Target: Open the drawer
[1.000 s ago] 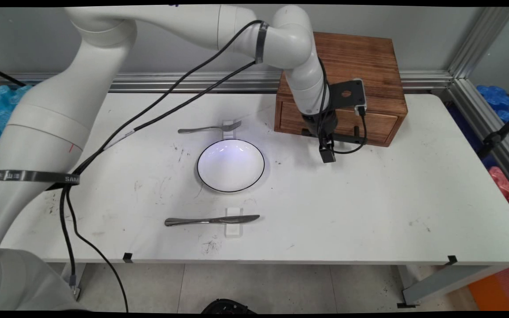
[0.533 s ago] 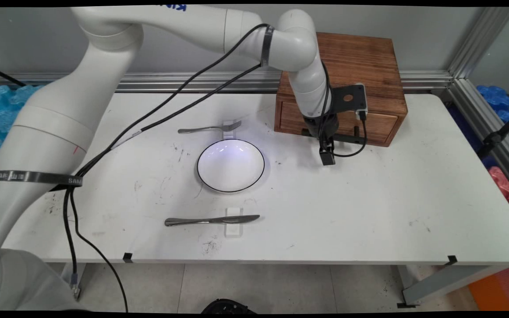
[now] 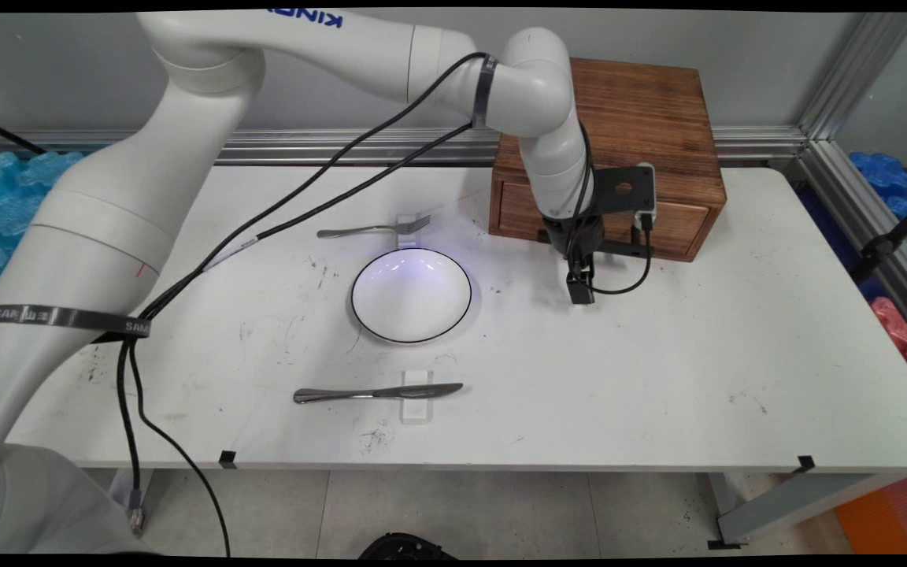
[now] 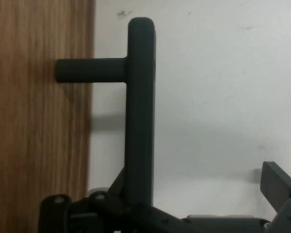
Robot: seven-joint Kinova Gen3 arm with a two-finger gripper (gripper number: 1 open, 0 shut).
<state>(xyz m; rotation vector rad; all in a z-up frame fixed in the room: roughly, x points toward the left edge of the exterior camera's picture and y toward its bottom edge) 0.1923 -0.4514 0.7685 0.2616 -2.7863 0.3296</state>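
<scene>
Found pincer (image 3: 580, 290) low over the bench (image 3: 658, 378), hard up against the front of the wooden box (image 3: 642, 110). Saw it spread, not pinching anything: one finger (image 4: 279, 183) stood well out to one side of the black drawer handle (image 4: 138, 121), no contact there. Could not make out the other finger in the hand view. Noted the handle bar running straight up from the linkage, well to the left in the pincer's reach, its post set into the drawer front (image 3: 674, 216) on the pincer's far side. Judged the drawer shut, front flush with the box as far as the main view showed. Logged a black-rimmed white plate (image 3: 411, 295) well off to the pincer's side, away from the box. Logged a fork (image 3: 375, 229) beyond the plate and a knife (image 3: 375, 391) on its near side, each across a small clear rest, both well apart from the pincer.
</scene>
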